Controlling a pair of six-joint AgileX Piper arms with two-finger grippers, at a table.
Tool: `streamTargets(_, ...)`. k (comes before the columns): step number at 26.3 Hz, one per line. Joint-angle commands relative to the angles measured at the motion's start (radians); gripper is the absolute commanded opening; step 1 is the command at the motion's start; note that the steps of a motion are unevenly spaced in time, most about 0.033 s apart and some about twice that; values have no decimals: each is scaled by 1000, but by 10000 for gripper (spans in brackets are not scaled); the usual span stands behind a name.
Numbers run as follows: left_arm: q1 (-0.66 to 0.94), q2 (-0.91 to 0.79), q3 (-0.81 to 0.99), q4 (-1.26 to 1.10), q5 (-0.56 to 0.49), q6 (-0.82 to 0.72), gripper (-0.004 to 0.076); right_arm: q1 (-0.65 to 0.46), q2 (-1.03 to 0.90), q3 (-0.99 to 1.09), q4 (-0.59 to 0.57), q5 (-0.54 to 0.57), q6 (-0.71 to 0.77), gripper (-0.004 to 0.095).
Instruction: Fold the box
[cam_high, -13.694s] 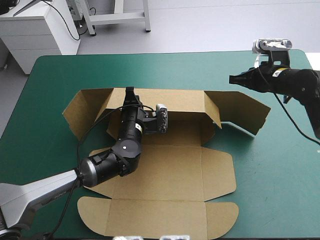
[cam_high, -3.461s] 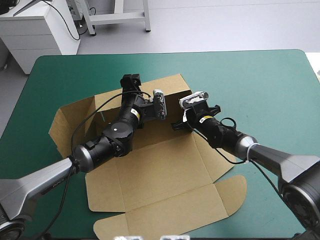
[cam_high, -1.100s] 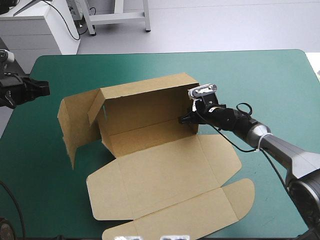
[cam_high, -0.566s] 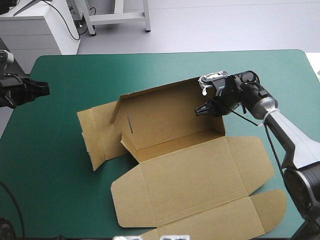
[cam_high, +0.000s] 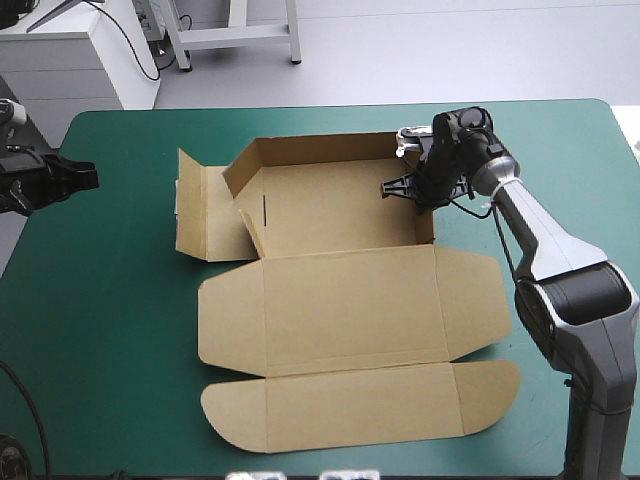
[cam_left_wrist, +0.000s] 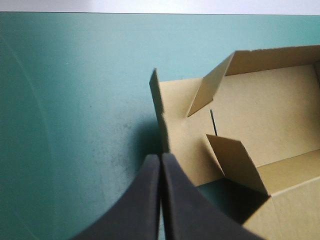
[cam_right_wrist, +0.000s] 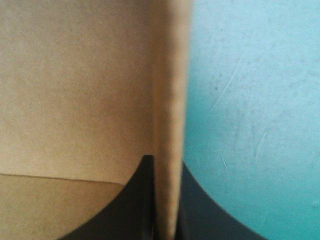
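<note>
The brown box (cam_high: 350, 300) lies in the middle of the table. Its back wall and right wall stand up, and the base and lid (cam_high: 360, 405) lie flat toward the front. A left side panel (cam_high: 205, 215) lies half raised. My right gripper (cam_high: 408, 187) is at the box's right wall, shut on its top edge. In the right wrist view the wall (cam_right_wrist: 167, 100) runs straight between the black fingers (cam_right_wrist: 162, 165). My left gripper (cam_high: 88, 177) hovers at the table's left edge, shut and holding nothing. In the left wrist view the box (cam_left_wrist: 260, 105) lies ahead of the gripper (cam_left_wrist: 161, 161).
The teal-green cover (cam_high: 120, 320) shows on every side of the box. The lid's rounded flaps (cam_high: 490, 385) reach close to the table's front edge. A narrow slot (cam_high: 265, 212) is cut in the box's floor near its left end.
The box has swung round and slid toward the far right with my right gripper on its wall, and now lies square to the table. The left gripper has moved out to the left edge.
</note>
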Motion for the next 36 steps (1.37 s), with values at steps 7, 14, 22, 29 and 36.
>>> streamTargets(7,0,-19,-27,-60,-16,-8,-8,-53,-17,-79,4,-18,-31,239)
streamTargets(14,0,-19,-27,-60,-3,-8,-8,-53,-17,-172,1,0,-18,776)
streamTargets(22,0,-19,-27,-60,16,-8,-8,-53,-68,-156,35,21,-16,772)
streamTargets(29,0,-19,-27,-60,23,-8,-8,-53,-86,-37,12,5,-10,772)
streamTargets(36,0,-19,-27,-60,24,-8,-8,-53,-2,-34,42,-28,-12,772)
